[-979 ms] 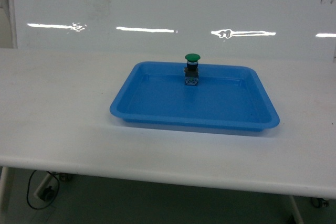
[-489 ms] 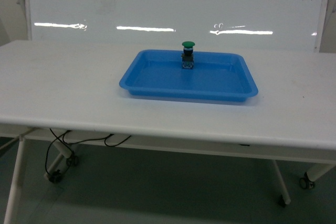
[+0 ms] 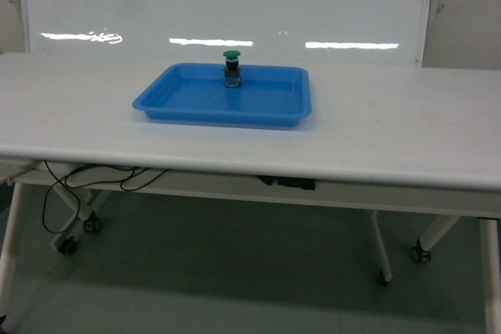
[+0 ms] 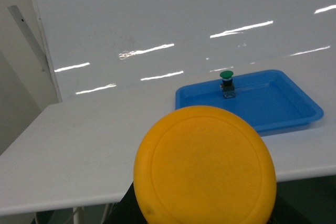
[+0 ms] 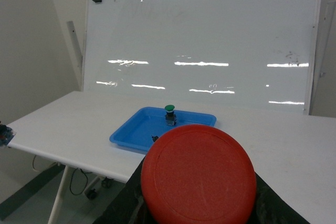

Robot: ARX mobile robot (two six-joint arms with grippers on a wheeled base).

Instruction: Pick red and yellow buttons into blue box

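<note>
Yellow button (image 4: pixel 205 166) fills the left wrist view, red button (image 5: pixel 198 180) the right; jaws' state unclear.

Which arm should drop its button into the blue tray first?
Probably left: the blue tray sits left of centre in the head view and looms nearer behind the yellow button than behind the red button.
</note>
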